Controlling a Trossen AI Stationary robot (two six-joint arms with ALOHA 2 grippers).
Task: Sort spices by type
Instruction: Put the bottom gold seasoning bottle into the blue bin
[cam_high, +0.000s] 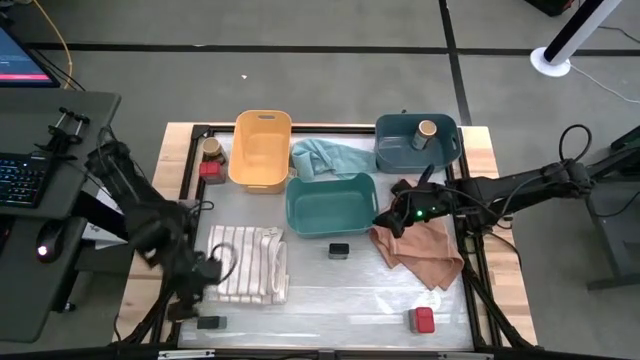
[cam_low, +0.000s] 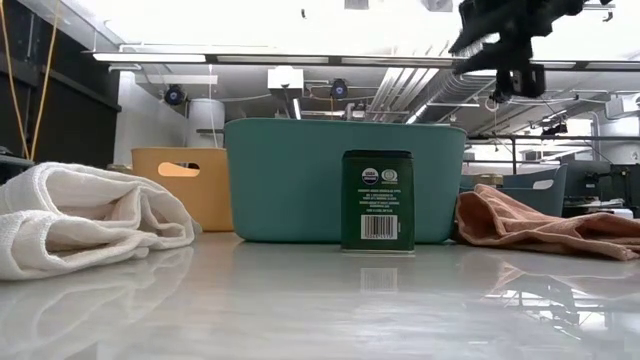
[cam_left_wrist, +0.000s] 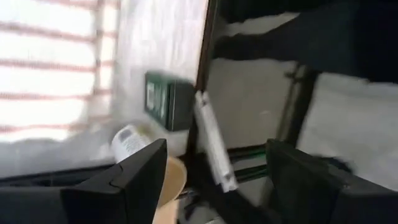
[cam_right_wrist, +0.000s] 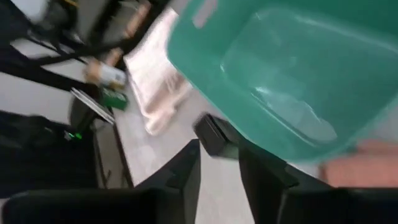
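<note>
Left gripper raised above the table's near-left corner, fingers parted, nothing between them; flat black rectangular tin lies below it. Right gripper above the teal plastic bin's edge, fingers apart, seemingly empty. Second black tin stands before that bin.

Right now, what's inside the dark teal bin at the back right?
The dark teal plastic bin holds one round dark jar with a tan lid, standing upright. Nothing else shows on its visible floor.
</note>
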